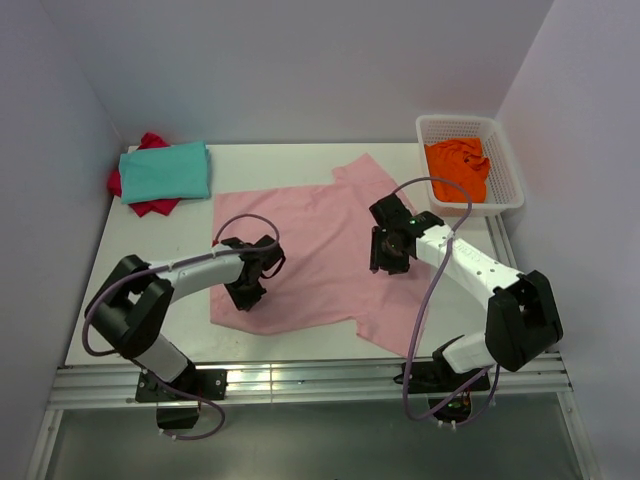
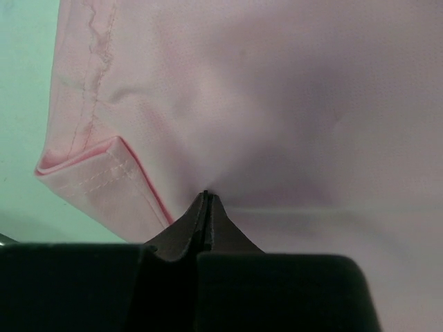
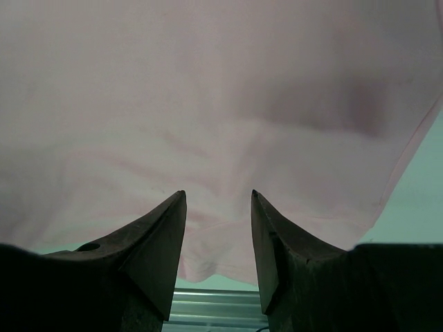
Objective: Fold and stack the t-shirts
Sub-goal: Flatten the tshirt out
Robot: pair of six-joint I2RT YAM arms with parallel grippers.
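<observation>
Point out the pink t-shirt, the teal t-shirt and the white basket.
pink t-shirt [image 1: 320, 245], top view, on its flat middle.
teal t-shirt [image 1: 166, 170], top view, centre of the folded top face.
white basket [image 1: 508, 165], top view, on its right mesh wall.

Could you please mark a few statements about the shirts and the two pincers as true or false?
1. The pink shirt lies spread on the table. True.
2. The orange shirt sits on the teal shirt. False: it lies in the basket.
3. The teal shirt lies folded on the red shirt. True.
4. The right pincer is shut. False: its jaws stand apart over the pink shirt.
5. The left pincer is shut on the pink shirt. True.
</observation>
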